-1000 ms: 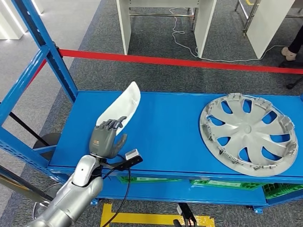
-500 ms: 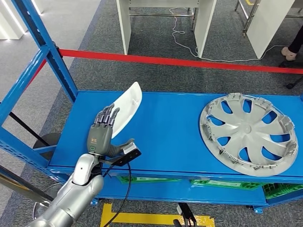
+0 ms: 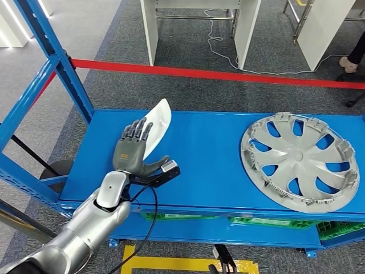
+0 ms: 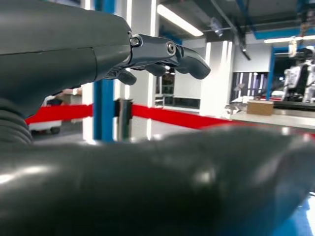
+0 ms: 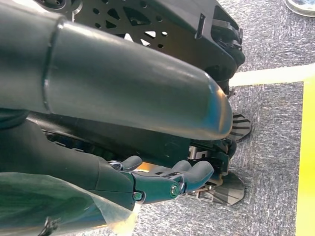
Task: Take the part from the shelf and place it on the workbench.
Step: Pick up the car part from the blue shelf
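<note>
left hand point(image 3: 131, 153) open, fingers spread | white part point(image 3: 155, 127) just beyond fingertips

White part point(image 3: 151, 132) and silver spoked wheel cover point(image 3: 300, 160) on bright blue shelf point(image 3: 206, 154); dark grey left robot hand point(image 3: 132, 151) (silver arm); red barrier tape point(image 3: 215, 75) over grey carpet point(image 3: 181, 51).

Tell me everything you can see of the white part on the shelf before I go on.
The white part is a smooth, elongated, curved shell, plastic by its look, rounded at its far end with a raised rim there. It lies on the blue shelf toward its left side, running slantwise away from the robot. The left robot hand is over its near end with fingers stretched out and apart, hiding that end; whether they touch it cannot be told. It lies well apart from the silver wheel cover.
</note>
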Robot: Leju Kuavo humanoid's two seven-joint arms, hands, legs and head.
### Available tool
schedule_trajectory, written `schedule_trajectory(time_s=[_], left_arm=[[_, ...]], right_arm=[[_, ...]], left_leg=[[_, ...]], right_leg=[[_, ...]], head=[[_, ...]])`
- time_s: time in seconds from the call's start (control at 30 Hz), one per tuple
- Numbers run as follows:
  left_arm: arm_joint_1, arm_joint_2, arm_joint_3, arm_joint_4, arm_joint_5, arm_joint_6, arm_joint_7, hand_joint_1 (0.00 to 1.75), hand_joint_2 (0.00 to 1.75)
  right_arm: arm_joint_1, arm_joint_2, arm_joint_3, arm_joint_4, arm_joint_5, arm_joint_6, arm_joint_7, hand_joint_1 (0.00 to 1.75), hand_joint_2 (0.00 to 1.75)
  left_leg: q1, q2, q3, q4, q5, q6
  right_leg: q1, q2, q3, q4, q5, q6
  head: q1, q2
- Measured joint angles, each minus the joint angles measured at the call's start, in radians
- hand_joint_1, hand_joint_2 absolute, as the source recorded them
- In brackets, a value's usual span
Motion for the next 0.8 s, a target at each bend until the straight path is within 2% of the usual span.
schedule_trajectory(time_s=[0.37,0.57,0.7,0.8], left_arm=[[-0.050,-0.016,-0.040,0.055,0.002,-0.028,0.008,0.00,0.00],[-0.101,-0.053,-0.068,0.130,0.000,-0.052,0.032,0.00,0.00],[-0.137,-0.077,-0.086,0.185,-0.008,-0.096,0.057,0.00,1.75],[-0.156,-0.088,-0.093,0.218,0.005,-0.127,0.062,0.00,1.75]], right_arm=[[-0.001,0.000,0.001,0.000,0.005,0.000,0.006,0.00,0.00],[-0.004,0.000,0.013,0.000,0.018,0.002,0.019,0.00,0.00],[-0.004,0.000,0.016,0.000,0.020,0.002,0.021,0.00,0.00],[-0.005,0.000,0.017,0.000,0.023,0.002,0.023,0.00,0.00]], left_leg=[[0.000,0.000,0.000,0.000,0.000,0.000],[0.000,0.000,0.000,0.000,0.000,0.000],[-0.001,0.000,0.000,0.000,0.000,0.000],[-0.001,0.000,0.000,0.000,0.000,0.000]], right_leg=[[0.000,0.000,0.000,0.000,0.000,0.000],[0.000,0.000,0.000,0.000,0.000,0.000],[-0.001,0.000,0.000,0.000,0.000,0.000],[-0.001,0.000,0.000,0.000,0.000,0.000]], head=[[0.000,0.000],[0.000,0.000],[0.000,0.000],[0.000,0.000]])
